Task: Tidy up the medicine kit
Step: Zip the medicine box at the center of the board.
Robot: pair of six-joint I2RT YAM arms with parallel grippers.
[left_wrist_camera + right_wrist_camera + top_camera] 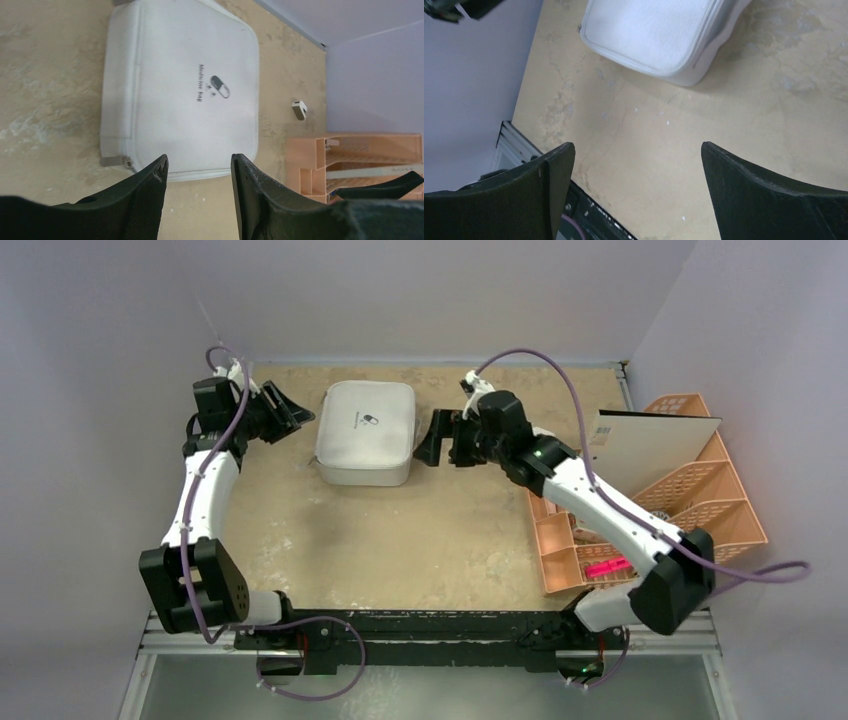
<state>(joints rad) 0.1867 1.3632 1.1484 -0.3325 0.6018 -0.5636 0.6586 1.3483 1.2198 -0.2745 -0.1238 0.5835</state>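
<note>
The medicine kit [365,430] lies closed on the tan table at the back, a white rounded case with a small pill logo on its lid [220,86]. My left gripper [290,412] hovers just left of the kit. It is open, with bare table between its fingers [199,159], and its tips point at the kit's near edge. A zipper pull [115,161] sticks out at the kit's corner. My right gripper [432,437] stands just right of the kit, wide open and empty [637,146]. The kit's corner [659,30] shows beyond it.
A peach lattice desk organizer [690,490] stands at the right edge, with a pale flat board [650,445] leaning in it and a pink item [605,569] in a front slot. A small white object [299,109] lies between kit and organizer. Walls close in the back and sides.
</note>
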